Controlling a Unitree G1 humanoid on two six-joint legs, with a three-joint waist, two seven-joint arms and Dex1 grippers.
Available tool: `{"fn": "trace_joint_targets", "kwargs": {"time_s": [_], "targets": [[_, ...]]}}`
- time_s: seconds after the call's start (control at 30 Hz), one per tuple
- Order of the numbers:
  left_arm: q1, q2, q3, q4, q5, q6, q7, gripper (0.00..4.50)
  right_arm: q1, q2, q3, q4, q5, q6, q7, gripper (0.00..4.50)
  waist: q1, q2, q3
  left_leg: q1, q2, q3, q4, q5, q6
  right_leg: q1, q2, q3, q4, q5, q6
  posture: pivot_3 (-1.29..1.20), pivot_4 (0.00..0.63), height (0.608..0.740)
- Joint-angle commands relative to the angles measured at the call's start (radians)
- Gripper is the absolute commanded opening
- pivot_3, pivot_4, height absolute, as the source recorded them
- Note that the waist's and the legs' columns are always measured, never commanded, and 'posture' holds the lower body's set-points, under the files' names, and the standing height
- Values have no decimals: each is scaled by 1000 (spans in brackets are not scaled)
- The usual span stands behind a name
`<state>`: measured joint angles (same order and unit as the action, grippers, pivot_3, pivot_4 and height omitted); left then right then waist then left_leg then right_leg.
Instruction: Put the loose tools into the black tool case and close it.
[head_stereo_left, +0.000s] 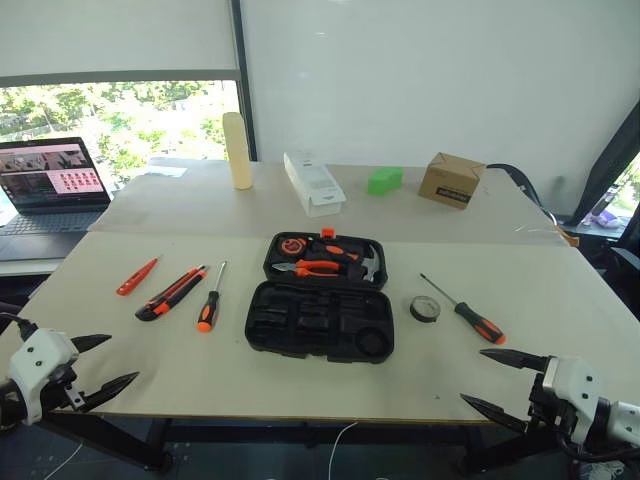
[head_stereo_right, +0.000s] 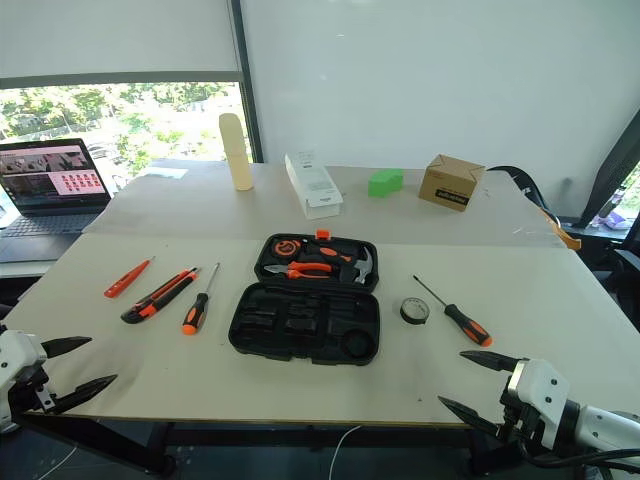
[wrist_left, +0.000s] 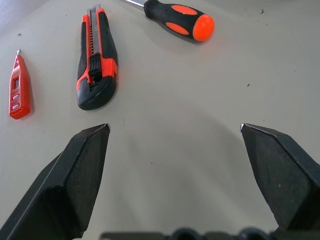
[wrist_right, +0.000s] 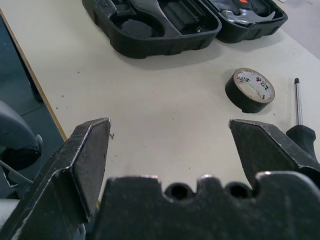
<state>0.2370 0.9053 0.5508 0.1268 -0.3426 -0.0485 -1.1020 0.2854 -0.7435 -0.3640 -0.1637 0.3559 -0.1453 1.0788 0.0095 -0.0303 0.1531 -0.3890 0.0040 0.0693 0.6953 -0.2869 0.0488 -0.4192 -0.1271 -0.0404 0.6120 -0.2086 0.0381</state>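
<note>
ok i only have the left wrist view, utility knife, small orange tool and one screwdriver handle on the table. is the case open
Observer: Yes, the black moulded plastic tool case lies open mid-table, its near half's slots empty.
Operator: anything on the other side of it
Observer: A black tape roll and a second orange-and-black-handled screwdriver lie on its right.
Operator: is the right hand busy
Observer: No, the right hand is open and empty at the near table edge.
</note>
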Motion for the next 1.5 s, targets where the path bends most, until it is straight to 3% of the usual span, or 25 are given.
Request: {"fn": "trace_joint_targets", "kwargs": {"time_s": [0.03,0.17,0.37,0.57,0.67,0.77,0.93,1.07,1.17,1.2,1.3,1.5], "targets": [[-11,16,16,-24,-26,44,11,4500,-33,19,7,-28,37,-23,-8,4406,0,0,0,0,0,0,0,0,0,0,0,0,0,0,0,0,150,740],[68,29,161,-135,-160,610,192,4500,-195,158,46,-198,287,97,-126,4406,-24,0,0,0,5,0,0,1,-2,0,4,0,0,1,-1,0,150,740],[129,7,246,-312,-255,916,286,4500,-261,202,125,-240,208,36,-127,4406,-14,-1,1,1,7,0,0,-1,-6,-1,6,0,2,0,-3,0,150,740],[-249,53,85,-402,-347,1253,494,4500,-245,166,145,-254,204,45,-88,4406,20,-1,1,1,4,-4,3,0,-7,0,5,-2,2,0,-3,0,150,740],[-557,-26,-17,-389,-349,1497,651,4500,-250,142,145,-265,225,80,-90,4406,16,-3,0,2,2,-5,4,1,-8,3,6,-1,4,1,-3,0,150,740],[-706,-97,-108,-359,-299,1612,735,4500,-263,132,154,-273,241,112,-98,4406,-3,-3,0,2,-2,-5,3,6,-16,2,7,0,6,1,-3,0,150,740],[-742,-162,-241,-256,-181,1549,830,4500,-293,141,182,-284,236,128,-103,4406,-29,-4,0,3,-2,-7,0,7,-18,-3,10,6,13,0,-6,0,150,740],[-755,-197,-267,-204,-154,1497,828,2866,-299,149,178,-283,236,123,-115,4500,-22,-4,0,2,-1,-9,0,7,-17,-3,13,7,12,-1,-6,0,150,740],[-759,-246,-259,-184,-166,1444,805,2070,-280,153,169,-280,235,114,-115,4500,-11,-4,0,3,0,-9,1,4,-12,-2,11,9,12,-1,-6,0,150,740],[-756,-253,-259,-178,-159,1412,802,1616,-271,154,167,-279,234,109,-112,4500,-5,-4,0,3,0,-9,1,4,-13,-2,11,9,12,0,-6,0,150,740],[-766,-239,-225,-148,-157,1380,785,889,-241,154,161,-282,230,100,-107,4500,3,-4,0,3,-1,-9,2,4,-13,-2,11,8,12,0,-6,0,150,740],[-776,-144,-181,-108,-175,1095,588,886,-177,148,135,-304,223,84,-108,4500,-1,-5,1,2,0,-9,2,4,-14,-4,12,9,13,0,-6,0,150,740]]}}
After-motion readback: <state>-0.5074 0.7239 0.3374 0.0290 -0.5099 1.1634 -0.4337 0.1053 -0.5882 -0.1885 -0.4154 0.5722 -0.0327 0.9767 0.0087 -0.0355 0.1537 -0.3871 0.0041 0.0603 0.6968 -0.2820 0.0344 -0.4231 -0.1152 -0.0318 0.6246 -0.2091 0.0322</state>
